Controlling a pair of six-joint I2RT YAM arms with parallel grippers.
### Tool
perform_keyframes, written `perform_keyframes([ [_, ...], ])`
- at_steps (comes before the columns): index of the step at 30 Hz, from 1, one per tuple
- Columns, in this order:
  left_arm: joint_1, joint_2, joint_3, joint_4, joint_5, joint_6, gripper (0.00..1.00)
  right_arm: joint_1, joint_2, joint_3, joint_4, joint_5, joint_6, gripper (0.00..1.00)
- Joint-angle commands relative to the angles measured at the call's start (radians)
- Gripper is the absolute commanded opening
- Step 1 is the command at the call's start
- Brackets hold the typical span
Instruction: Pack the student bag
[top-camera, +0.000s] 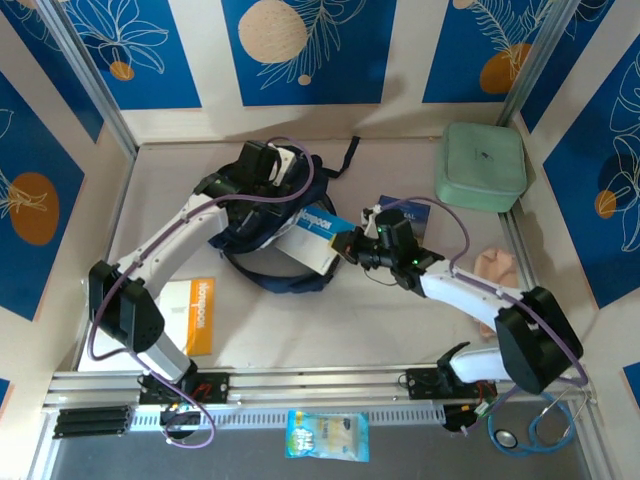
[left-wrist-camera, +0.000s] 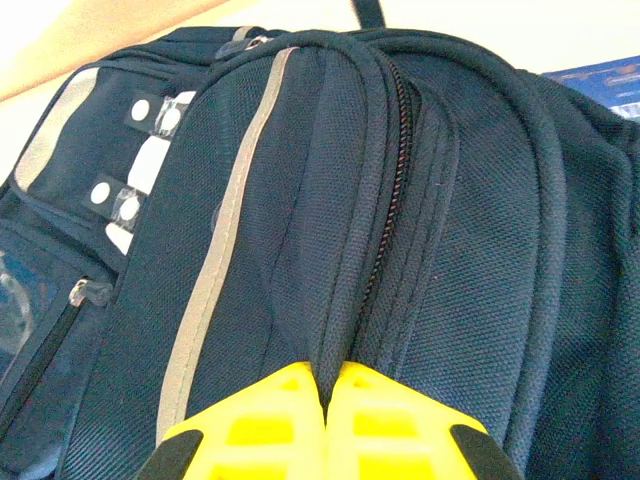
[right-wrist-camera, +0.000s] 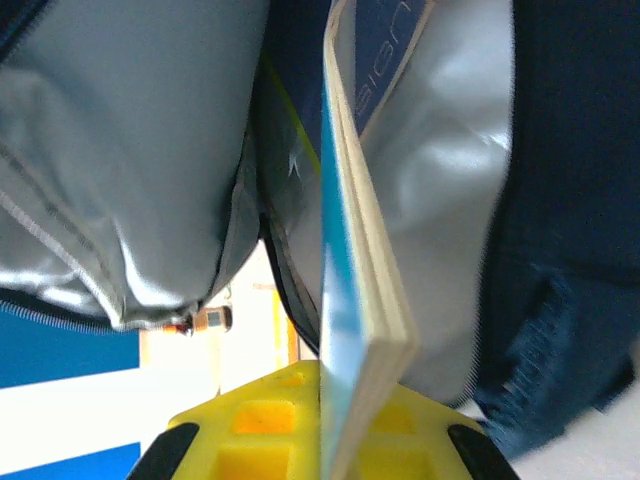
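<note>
Overhead: student bag sits centre-left on the counter, navy with black straps, under the left tool. The right tool grips a blue-and-white book at the bag's mouth; the cover lettering is upside down, can't read it. Left wrist: navy mesh weave, grey stripe, white dots on the pocket, zip closed; the yellow fingers are pinched tight on a fabric fold. Right wrist: book edge-on between the fingers, grey lining behind it, cover text only partly visible.
</note>
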Motion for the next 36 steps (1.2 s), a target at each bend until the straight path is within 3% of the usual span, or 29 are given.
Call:
perform_keyframes([
  [1, -0.007, -0.092, 0.060, 0.132, 0.112, -0.043, 0.00, 0.003, 0.054, 0.102, 0.029, 0.045, 0.026, 0.00],
  [8, -0.006, -0.145, 0.041, 0.164, 0.168, -0.078, 0.00, 0.013, 0.214, 0.228, -0.060, 0.155, 0.093, 0.00],
  [20, -0.006, -0.148, 0.038, 0.188, 0.182, -0.117, 0.00, 0.125, 0.555, 0.470, -0.004, 0.317, 0.112, 0.03],
  [23, -0.007, -0.147, 0.045, 0.185, 0.186, -0.124, 0.00, 0.134, 0.601, 0.507, -0.045, 0.324, 0.155, 0.16],
  [28, -0.006, -0.156, 0.033, 0.188, 0.173, -0.124, 0.00, 0.143, 0.556, 0.460, -0.016, 0.315, 0.124, 0.56],
  [31, -0.005, -0.155, 0.015, 0.197, 0.154, -0.125, 0.00, 0.145, 0.469, 0.393, -0.003, 0.325, 0.098, 0.66],
  [36, -0.001, -0.149, -0.023, 0.222, 0.114, -0.119, 0.00, 0.141, 0.306, 0.256, 0.021, 0.298, 0.083, 0.73],
])
